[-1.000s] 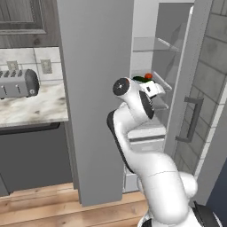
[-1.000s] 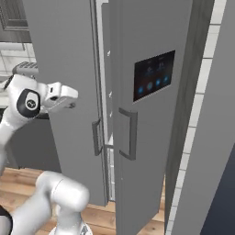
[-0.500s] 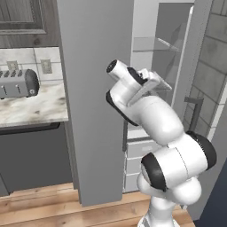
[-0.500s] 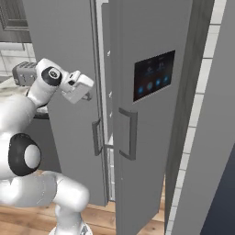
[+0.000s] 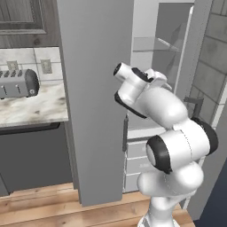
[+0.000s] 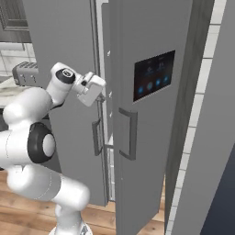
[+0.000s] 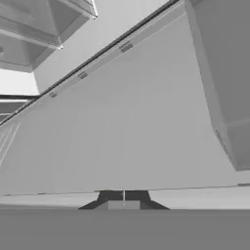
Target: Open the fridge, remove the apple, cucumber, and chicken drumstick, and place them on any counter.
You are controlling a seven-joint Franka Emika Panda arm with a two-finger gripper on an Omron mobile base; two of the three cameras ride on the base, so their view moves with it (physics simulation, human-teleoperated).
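**Inspector:** State of the gripper [image 7: 124, 196]?

**Assistant:** Fingertips pressed together with nothing between them; in the right base view the hand sits just beside the free edge of the fridge's [image 6: 69, 41] left door, above the top of that door's bar handle [image 6: 97, 137].

**Inspector:** And the fridge itself?

**Assistant:** Left door shut; the right door [image 6: 147, 114] (the one with the black panel [image 6: 154, 75]) swung out; white interior and glass shelves [image 5: 153, 42] visible past the arm in the left base view.

**Inspector:** Which way does the opening lie from the fingers?

**Assistant:** Ahead and to the robot's right, through the gap between the doors; the hand view looks along a grey door face toward shelves at its upper left; door edges and handles run vertically, so that gap is tall and narrow.

**Inspector:** Apple, cucumber, drumstick?

**Assistant:** Cannot place them; the arm covers the lower shelves. The marble counter [image 5: 31, 108] with a toaster [image 5: 18, 83] lies to the left of the fridge.
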